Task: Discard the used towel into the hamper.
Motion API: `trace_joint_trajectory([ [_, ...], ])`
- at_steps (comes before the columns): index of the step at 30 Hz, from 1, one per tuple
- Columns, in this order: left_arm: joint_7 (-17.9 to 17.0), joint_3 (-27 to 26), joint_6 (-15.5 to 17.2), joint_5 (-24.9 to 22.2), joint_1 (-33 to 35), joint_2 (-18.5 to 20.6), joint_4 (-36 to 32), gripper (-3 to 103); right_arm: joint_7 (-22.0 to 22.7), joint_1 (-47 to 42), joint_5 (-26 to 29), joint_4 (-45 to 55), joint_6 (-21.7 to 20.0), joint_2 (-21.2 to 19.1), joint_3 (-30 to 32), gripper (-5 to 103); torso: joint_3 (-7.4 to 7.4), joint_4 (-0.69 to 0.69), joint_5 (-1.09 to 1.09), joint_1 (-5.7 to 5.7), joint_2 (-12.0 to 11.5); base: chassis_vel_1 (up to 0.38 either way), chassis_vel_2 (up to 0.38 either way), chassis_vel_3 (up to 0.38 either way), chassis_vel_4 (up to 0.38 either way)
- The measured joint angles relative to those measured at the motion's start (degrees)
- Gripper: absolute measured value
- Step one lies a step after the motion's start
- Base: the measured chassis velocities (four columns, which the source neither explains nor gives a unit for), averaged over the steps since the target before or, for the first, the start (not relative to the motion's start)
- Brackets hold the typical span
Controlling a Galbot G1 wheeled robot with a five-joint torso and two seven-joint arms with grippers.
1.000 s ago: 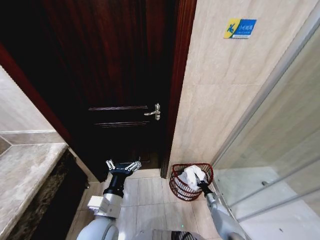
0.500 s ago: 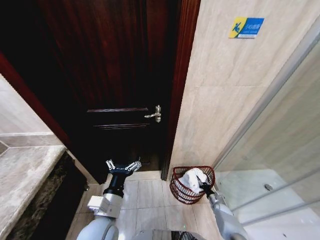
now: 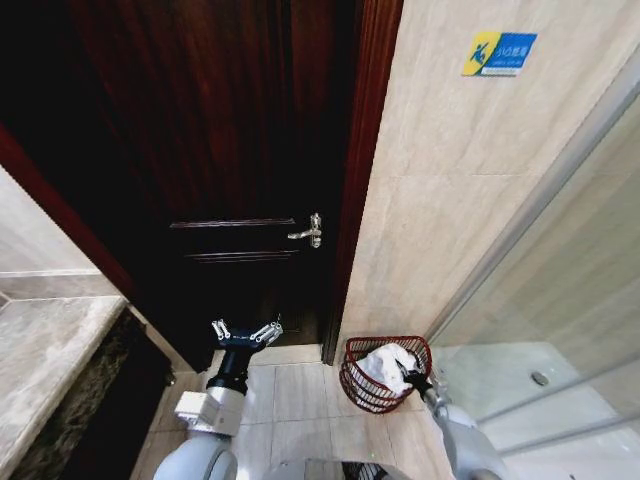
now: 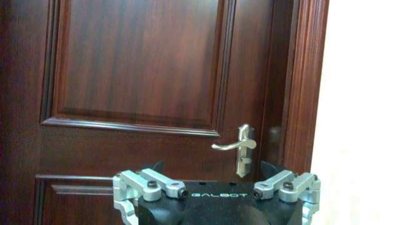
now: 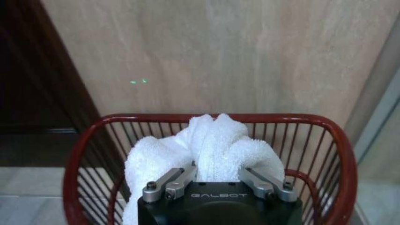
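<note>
The hamper (image 3: 384, 372) is standing on the tiled floor (image 3: 290, 395) in the corner where the beige wall (image 3: 440, 200) is meeting the glass shower partition (image 3: 560, 300), just right of the dark wooden door (image 3: 230, 150). From the head view, the white towel (image 3: 380, 363) is lying bunched inside the hamper, and the right gripper (image 3: 410, 378) is reaching in over the near right part of the rim; at that distance its fingers are too small to read. The right wrist view is giving the closer look: the right gripper (image 5: 218, 180) is sitting low over the hamper (image 5: 331, 154), its fingers (image 5: 172, 183) lying against either side of a raised fold of the towel (image 5: 212, 145), apparently pinching it, though the fingertips themselves are buried in the cloth. That view is also cutting off the hamper's base and near rim.

The left gripper (image 3: 246, 333) is hanging idle above the floor in front of the door, fingers spread wide. The left wrist view is showing what the head view is only hinting at: the door's panel mouldings and the silver lever handle (image 4: 240, 147) near the door frame (image 4: 306, 84), with the left gripper (image 4: 216, 197) open below it and its dark fingertips jutting up against the door. A blue and yellow sign (image 3: 499, 53) is sitting high on the wall; its lettering is too small to read.
</note>
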Motion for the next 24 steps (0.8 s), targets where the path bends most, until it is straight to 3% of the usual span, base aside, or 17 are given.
trace_joint_trajectory([
  [4,0.00,0.00,0.00,0.00,0.00,0.00,0.00,100,2.18,3.28,-2.54,-1.54,-1.58,-0.29,-0.59,8,0.00,0.00,-0.01,-0.01,0.00,0.000,0.000,0.000,0.000],
  [7,0.00,0.00,0.00,0.00,0.00,0.00,0.00,100,6.02,5.14,-3.75,-2.03,-1.54,0.05,-0.89,15,0.00,0.00,-0.03,-0.01,0.00,0.000,0.000,0.000,0.000],
  [9,0.00,0.00,0.00,0.00,0.00,0.00,0.00,100,13.78,6.54,-11.89,-2.02,-0.12,1.18,0.52,26,0.00,0.04,-0.01,-0.01,0.00,0.000,0.000,0.000,0.000],
  [11,0.00,0.00,0.00,0.00,0.00,0.00,0.00,100,14.46,6.05,-18.45,-1.53,-0.36,1.29,1.03,32,0.00,0.04,-0.05,0.00,0.00,0.000,0.000,0.000,0.000],
  [12,0.00,0.00,0.00,0.00,0.00,0.00,0.00,100,14.46,6.05,-18.45,-1.53,-0.36,1.29,1.03,32,0.00,0.04,-0.05,0.00,0.00,0.000,0.000,0.000,0.000],
  [15,0.00,0.00,0.00,0.00,0.00,0.00,0.00,100,12.81,4.72,-20.78,-1.89,-2.28,1.99,0.12,47,0.00,-0.02,-0.01,0.00,0.00,0.000,0.000,0.000,0.000],
  [16,0.00,0.00,0.00,0.00,0.00,0.00,0.00,100,12.81,4.72,-20.78,-1.89,-2.28,1.99,0.12,47,0.00,-0.02,-0.01,0.00,0.00,0.000,0.000,0.000,0.000],
  [18,0.00,0.00,0.00,0.00,0.00,0.00,0.00,100,8.44,3.93,-20.26,-1.99,-2.94,2.71,-1.42,59,-0.01,-0.02,-0.01,-0.01,0.00,0.000,0.000,0.000,0.000],
  [19,0.00,0.00,0.00,0.00,0.00,0.00,0.00,100,5.38,3.90,-17.74,-2.15,-3.01,2.99,-2.43,64,-0.01,0.00,-0.02,-0.01,0.00,0.000,0.000,0.000,0.000],
  [20,0.00,0.00,0.00,0.00,0.00,0.00,0.00,100,5.38,3.90,-17.74,-2.15,-3.01,2.99,-2.43,64,-0.01,0.00,-0.02,-0.01,0.00,0.000,0.000,0.000,0.000],
  [22,0.00,0.00,0.00,0.00,0.01,0.00,0.00,100,-3.40,4.02,-8.38,-2.52,-3.37,3.83,-4.66,75,-0.01,0.01,-0.02,-0.01,0.00,0.000,0.000,0.000,0.000],
  [23,0.00,0.00,0.00,0.00,0.01,0.00,0.00,100,-3.40,4.02,-8.38,-2.52,-3.37,3.83,-4.66,75,-0.01,0.01,-0.02,-0.01,0.00,0.000,0.000,0.000,0.000],
  [24,0.00,0.00,0.00,0.00,0.00,0.00,0.00,100,-6.29,3.98,-3.47,-2.12,-4.18,4.50,-6.05,80,-0.01,0.02,-0.01,0.00,0.00,0.000,0.000,0.000,0.000],
])
